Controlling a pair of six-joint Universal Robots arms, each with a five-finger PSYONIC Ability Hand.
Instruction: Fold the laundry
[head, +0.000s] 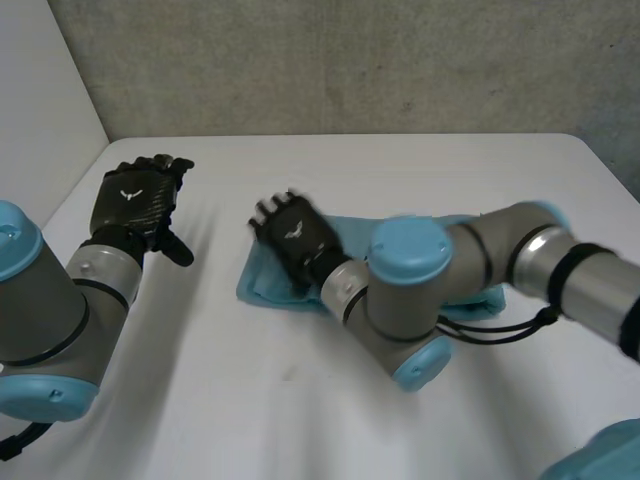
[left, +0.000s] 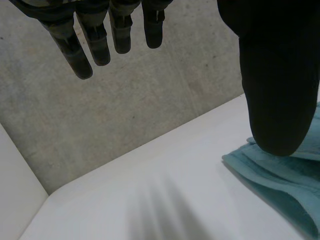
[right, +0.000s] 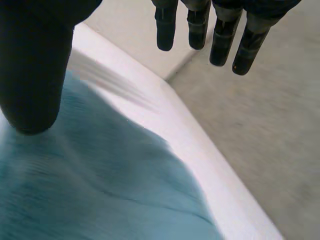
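Note:
A folded teal cloth lies on the white table, a little right of the middle. My right hand is over the cloth's left end, fingers straight and spread away from the thumb, holding nothing. In the right wrist view the cloth spreads out under that hand's thumb. My left hand hovers over the table's left side, open and empty, well clear of the cloth. In the left wrist view, the cloth's edge lies past the left hand's thumb.
A grey concrete wall runs behind the table's far edge. A white panel stands at the far left. My right arm reaches across the cloth's right part. Bare tabletop lies in front of the cloth.

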